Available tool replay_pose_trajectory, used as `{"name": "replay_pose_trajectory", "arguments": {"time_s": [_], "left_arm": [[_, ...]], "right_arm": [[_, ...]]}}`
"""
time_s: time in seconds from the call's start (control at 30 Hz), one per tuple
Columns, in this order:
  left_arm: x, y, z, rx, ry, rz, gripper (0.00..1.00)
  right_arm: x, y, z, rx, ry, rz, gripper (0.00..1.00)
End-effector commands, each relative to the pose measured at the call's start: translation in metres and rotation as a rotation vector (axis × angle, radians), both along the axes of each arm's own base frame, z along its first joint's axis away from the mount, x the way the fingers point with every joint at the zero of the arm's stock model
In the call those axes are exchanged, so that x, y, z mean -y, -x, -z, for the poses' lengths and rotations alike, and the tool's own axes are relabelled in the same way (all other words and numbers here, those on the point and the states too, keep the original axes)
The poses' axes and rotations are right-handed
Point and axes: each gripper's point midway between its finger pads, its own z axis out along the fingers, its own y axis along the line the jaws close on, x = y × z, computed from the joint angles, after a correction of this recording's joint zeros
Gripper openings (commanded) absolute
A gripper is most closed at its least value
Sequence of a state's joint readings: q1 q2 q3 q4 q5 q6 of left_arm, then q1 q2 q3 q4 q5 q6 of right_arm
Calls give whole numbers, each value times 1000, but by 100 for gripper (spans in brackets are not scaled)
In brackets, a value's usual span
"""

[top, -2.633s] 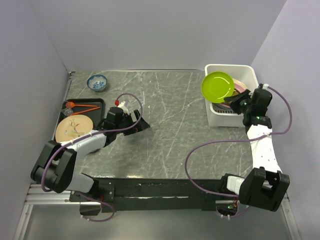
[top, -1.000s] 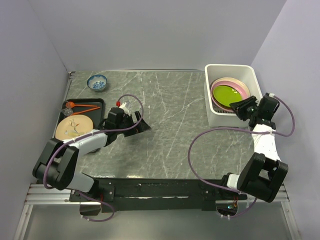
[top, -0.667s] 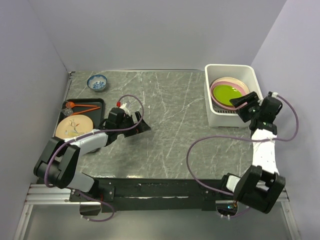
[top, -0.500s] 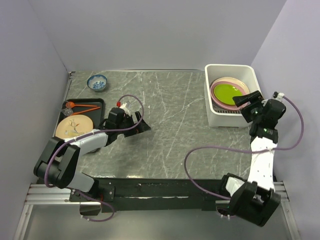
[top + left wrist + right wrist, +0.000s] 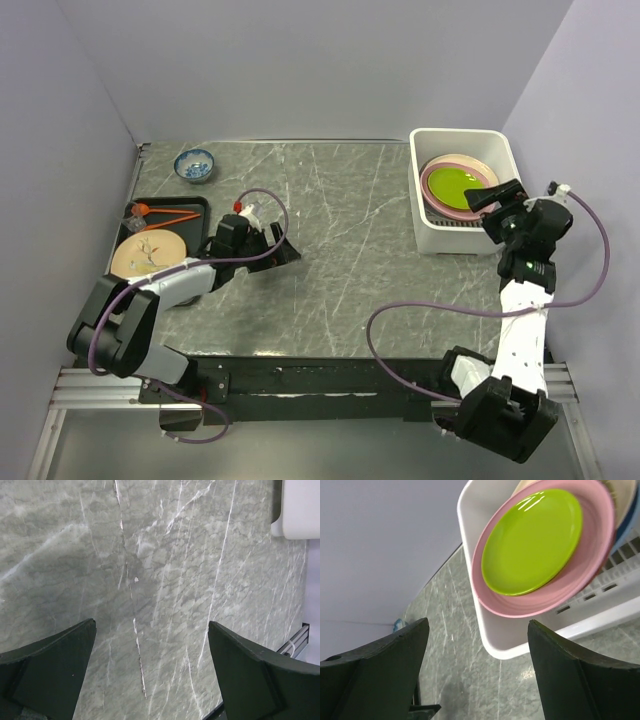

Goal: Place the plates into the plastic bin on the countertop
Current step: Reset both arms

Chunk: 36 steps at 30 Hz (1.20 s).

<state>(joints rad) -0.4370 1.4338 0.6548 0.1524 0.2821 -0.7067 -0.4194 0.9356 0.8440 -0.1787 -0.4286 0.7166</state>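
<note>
The white plastic bin (image 5: 431,237) stands at the far right of the countertop (image 5: 350,230). A green plate (image 5: 453,186) lies in it on a pink plate (image 5: 489,172). The right wrist view shows the green plate (image 5: 532,540), the pink plate (image 5: 540,597), cream and blue plate edges (image 5: 626,515) beneath, and the bin (image 5: 497,642). My right gripper (image 5: 492,208) (image 5: 478,622) hangs open and empty just by the bin's near right corner. A cream plate with a leaf sprig (image 5: 148,255) lies at the left. My left gripper (image 5: 290,250) (image 5: 151,625) is open over bare countertop.
A flat black tray (image 5: 196,208) under the cream plate holds an orange utensil (image 5: 165,213). A small blue-and-white bowl (image 5: 194,163) sits at the back left. Walls close in the left, back and right. The bin's corner (image 5: 300,510) shows in the left wrist view.
The right gripper brought the green plate down onto the pink plate in the bin, opened, and drew back toward the right. The left arm has not moved.
</note>
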Motion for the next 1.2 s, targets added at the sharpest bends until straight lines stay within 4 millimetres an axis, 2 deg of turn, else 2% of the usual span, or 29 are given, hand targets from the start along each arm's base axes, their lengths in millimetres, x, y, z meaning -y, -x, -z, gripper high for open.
{"name": "replay_pose_trajectory", "arguments": {"time_s": [0.0, 0.07, 0.1, 0.17, 0.2, 0.27, 0.3, 0.33, 0.37, 0.4, 0.43, 0.47, 0.5, 0.53, 0.57, 0.63, 0.67, 0.73, 0.8, 0.83, 1.03, 1.07, 1.17], "left_arm": [[0, -13, -33, 104, 23, -21, 99], [-1, -13, -35, 101, 16, -27, 99], [-3, -14, -35, 102, 9, -37, 99], [-6, -14, -39, 103, -4, -47, 99], [-9, -15, -39, 106, -16, -59, 99], [-13, -15, -44, 112, -31, -71, 99], [-14, -16, -47, 119, -37, -75, 99], [-16, -18, -52, 131, -42, -86, 100], [-18, -17, -52, 127, -55, -89, 99], [-19, -20, -57, 138, -58, -95, 99], [-21, -21, -59, 144, -67, -103, 99], [-21, -23, -61, 152, -69, -106, 99], [-24, -23, -61, 138, -81, -111, 99], [-25, -24, -60, 139, -91, -116, 99], [-25, -25, -62, 141, -93, -116, 99], [-26, -27, -63, 139, -101, -117, 99], [-26, -28, -63, 138, -102, -117, 99], [-26, -29, -66, 150, -98, -115, 99], [-25, -31, -69, 163, -93, -115, 99], [-25, -32, -72, 175, -86, -119, 99], [-19, -31, -79, 218, -53, -87, 99], [-16, -33, -87, 264, -22, -79, 99], [-21, -33, -87, 275, -35, -105, 99]], "right_arm": [[-33, -10, -7, 29, 47, -87, 87], [-43, -17, -7, 22, 71, -87, 87], [-62, -21, -4, 12, 71, -132, 88], [-79, -28, -4, 15, 84, -150, 88], [-102, -31, 4, -7, 88, -204, 88], [-126, -36, 9, -18, 101, -250, 88], [-138, -40, 23, -52, 110, -268, 89], [-161, -38, 30, -66, 120, -321, 89], [-175, -38, 36, -79, 130, -351, 89], [-186, -42, 53, -116, 146, -373, 90], [-210, -36, 62, -136, 160, -432, 90], [-220, -35, 71, -154, 169, -451, 91], [-229, -35, 92, -200, 185, -471, 91], [-247, -25, 107, -230, 196, -517, 91], [-256, -23, 113, -227, 197, -534, 92], [-267, -12, 140, -281, 211, -555, 92], [-279, -8, 141, -264, 209, -585, 93], [-282, -1, 155, -293, 215, -591, 93], [-286, 4, 159, -293, 216, -606, 96], [-282, 5, 162, -298, 229, -587, 98], [-267, 10, 157, -274, 276, -550, 100], [-263, 11, 153, -262, 287, -537, 100], [-253, 11, 142, -236, 314, -503, 100]]}}
